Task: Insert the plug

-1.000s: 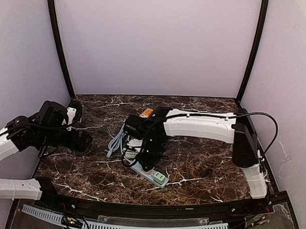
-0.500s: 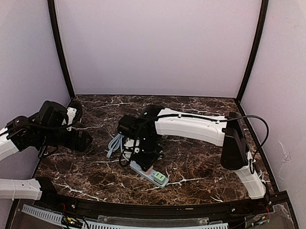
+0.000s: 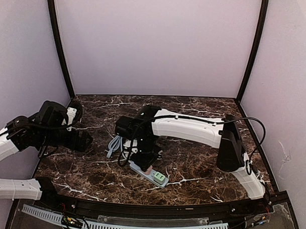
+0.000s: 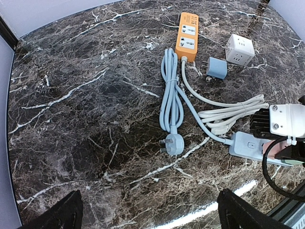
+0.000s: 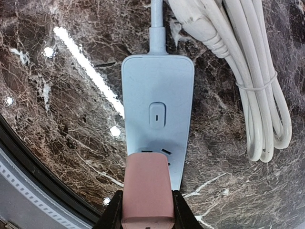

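The right pincer [image 5: 145, 210] clamps the pink plug [image 5: 147, 191] over the grey strip [image 5: 157, 90]; it should press squarely, prongs aligned; left pincer [image 4: 152, 217] gapes empty.

Sharp, evenly lit (glare streaks marble [image 5: 88, 76]).

Little can be read here. The pale blue power strip [image 5: 157, 90] carries one sign: a short upright bar on its switch button [image 5: 157, 116], just above centre in the right wrist view. The orange power strip [image 4: 187, 36], toward 1 o'clock in the left wrist view, bears dark print at its far end, perhaps a brand mark, too small to read.
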